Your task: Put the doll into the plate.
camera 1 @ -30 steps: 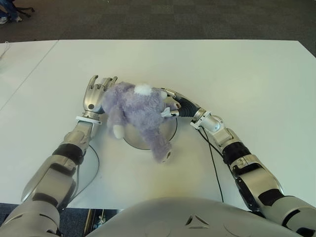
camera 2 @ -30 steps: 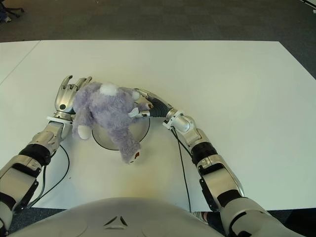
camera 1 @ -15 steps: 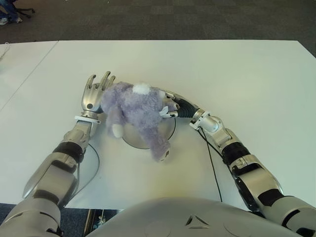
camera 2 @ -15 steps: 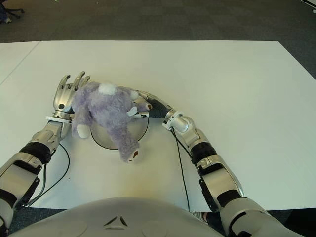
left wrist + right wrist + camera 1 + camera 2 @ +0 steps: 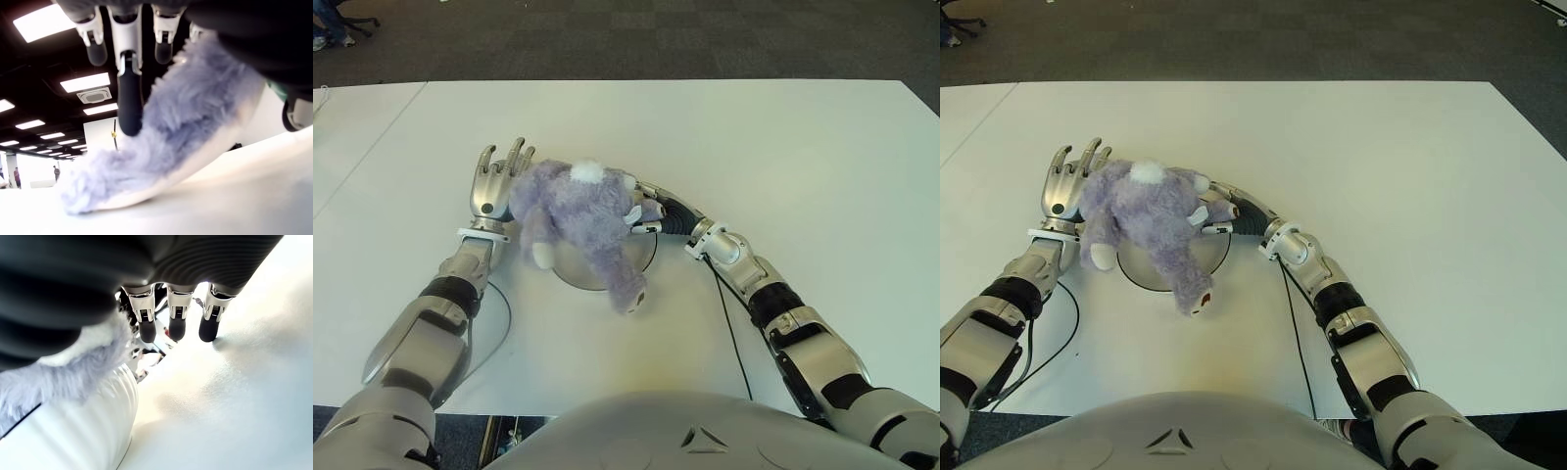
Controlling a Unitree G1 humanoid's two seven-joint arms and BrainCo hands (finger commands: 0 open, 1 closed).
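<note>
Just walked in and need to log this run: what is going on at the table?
The robot has a fluffy purple doll lying over a round plate on the white table, one leg hanging past the plate's near rim. The left hand shows against the doll's left side with fingers spread, and the right hand is at its right side with fingers extended. Neither hand appears to grip it.
</note>
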